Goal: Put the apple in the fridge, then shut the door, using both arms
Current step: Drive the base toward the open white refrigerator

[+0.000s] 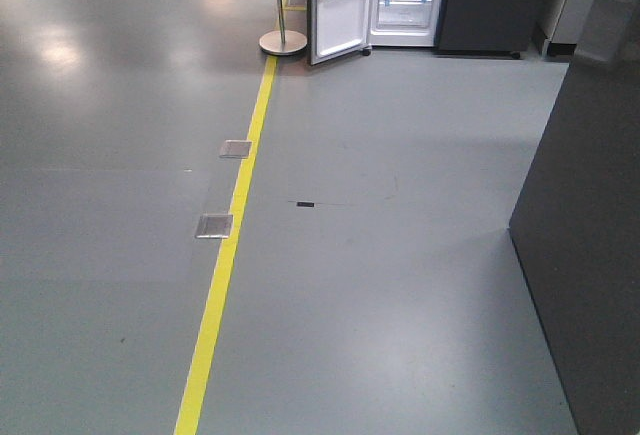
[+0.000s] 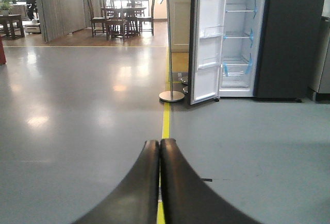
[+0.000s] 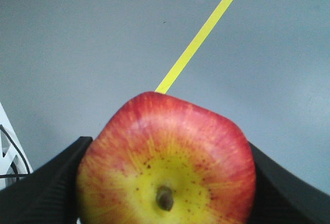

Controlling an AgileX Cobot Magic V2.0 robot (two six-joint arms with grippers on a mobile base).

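The red and yellow apple point(image 3: 166, 157) fills the lower middle of the right wrist view, squeezed between the two black fingers point(image 3: 46, 183) of my right gripper point(image 3: 166, 170), which is shut on it. My left gripper point(image 2: 159, 144) is shut with its curved black fingertips pressed together and nothing between them, above the floor. The fridge point(image 1: 405, 0) stands far ahead at the top of the front view, white inside with glass shelves and blue tape. Its door point(image 1: 340, 5) hangs open to the left, also seen as the door point(image 2: 207, 38) in the left wrist view. Neither arm shows in the front view.
A yellow floor line point(image 1: 225, 265) runs toward the fridge. A silver pole with a disc foot point(image 1: 283, 42) stands left of the door. Two metal floor plates point(image 1: 214, 225) lie beside the line. A dark cabinet point(image 1: 590, 235) rises on the right. Chairs and a table point(image 2: 121, 18) stand far back.
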